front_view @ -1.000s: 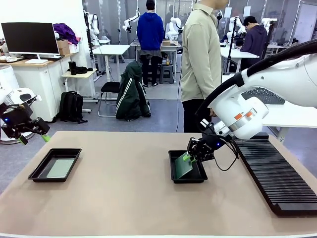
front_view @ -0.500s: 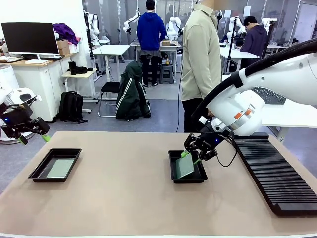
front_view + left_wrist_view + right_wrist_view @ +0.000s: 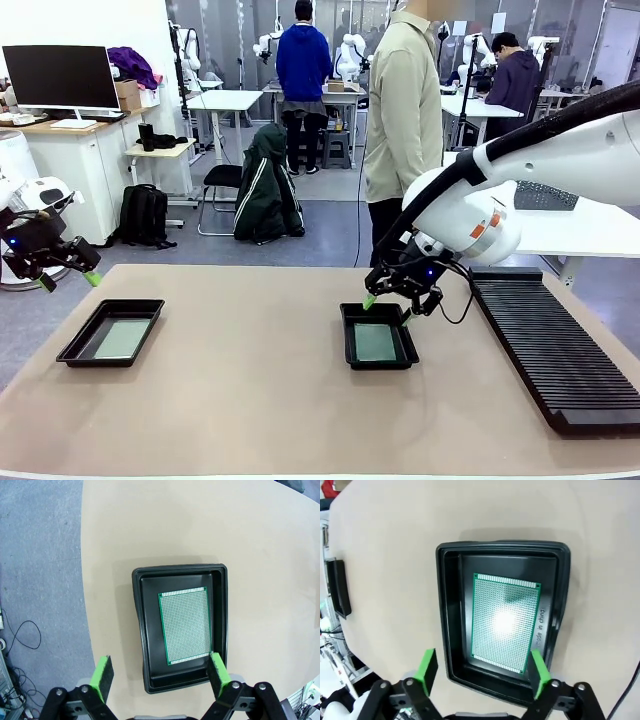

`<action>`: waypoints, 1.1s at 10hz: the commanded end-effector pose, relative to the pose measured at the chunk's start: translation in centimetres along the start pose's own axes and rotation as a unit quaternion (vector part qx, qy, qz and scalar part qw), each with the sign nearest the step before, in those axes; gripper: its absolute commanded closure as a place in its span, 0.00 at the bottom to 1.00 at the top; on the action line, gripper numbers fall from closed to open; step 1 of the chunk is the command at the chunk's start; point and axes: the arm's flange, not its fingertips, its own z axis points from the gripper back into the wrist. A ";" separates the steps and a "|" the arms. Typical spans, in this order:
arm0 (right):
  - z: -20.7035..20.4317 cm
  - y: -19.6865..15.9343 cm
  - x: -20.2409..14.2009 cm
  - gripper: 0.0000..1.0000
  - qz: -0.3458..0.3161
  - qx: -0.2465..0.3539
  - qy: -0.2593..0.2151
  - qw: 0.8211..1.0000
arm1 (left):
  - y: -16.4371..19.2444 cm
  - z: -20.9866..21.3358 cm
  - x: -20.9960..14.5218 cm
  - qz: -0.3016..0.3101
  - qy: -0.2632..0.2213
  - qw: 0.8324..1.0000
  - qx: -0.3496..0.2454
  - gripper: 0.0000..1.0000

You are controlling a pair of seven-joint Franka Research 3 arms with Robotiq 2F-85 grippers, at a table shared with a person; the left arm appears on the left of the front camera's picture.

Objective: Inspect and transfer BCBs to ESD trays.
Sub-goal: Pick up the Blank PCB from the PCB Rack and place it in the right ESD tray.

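Observation:
Two black ESD trays sit on the tan table. The left tray (image 3: 110, 333) (image 3: 180, 625) holds a flat green BCB (image 3: 121, 339) (image 3: 185, 625). The middle tray (image 3: 378, 336) (image 3: 502, 617) holds another BCB (image 3: 375, 342) (image 3: 505, 622) lying flat inside it. My right gripper (image 3: 392, 301) (image 3: 483, 672) hovers open just above the middle tray's far end, nothing between its green pads. My left gripper (image 3: 68, 281) (image 3: 161, 674) stands open off the table's left edge, high above the left tray, holding nothing.
A long black ribbed rack (image 3: 555, 350) lies along the table's right side. A person in a beige shirt (image 3: 405, 110) stands at the far edge behind the middle tray. The table's middle and front (image 3: 250, 400) are bare.
My right gripper has let go of the BCB, which dropped from tilted to flat in the middle tray. That gripper opened and rose slightly. The left arm has not moved.

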 end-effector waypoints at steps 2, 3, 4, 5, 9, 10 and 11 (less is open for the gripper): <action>1.4 1.9 0.1 0.00 -0.014 -0.045 0.010 0.999 | 0.0 0.0 -0.1 0.004 -0.004 1.000 -0.001 0.00; 2.0 2.3 -0.1 0.00 -0.018 -0.060 0.011 0.998 | 0.0 0.0 -0.1 0.004 -0.004 1.000 -0.001 0.00; 2.7 2.8 -0.2 0.00 -0.016 -0.076 0.011 0.997 | 0.0 0.0 -0.1 0.004 -0.004 1.000 -0.001 0.00; 3.3 3.3 -0.4 0.00 -0.020 -0.093 0.011 0.995 | 0.0 0.0 -0.1 0.004 -0.004 1.000 -0.001 0.00; 3.3 2.5 -0.4 0.00 -0.013 -0.082 0.009 0.997 | 0.0 0.0 -0.1 0.004 -0.004 1.000 -0.001 0.00; 3.3 2.5 -0.4 0.00 -0.013 -0.082 0.009 0.997 | 0.0 0.0 -0.1 0.004 -0.004 1.000 -0.001 0.00; 3.3 2.5 -0.4 0.00 -0.013 -0.082 0.009 0.997 | 0.0 0.0 -0.1 0.004 -0.004 1.000 -0.001 0.00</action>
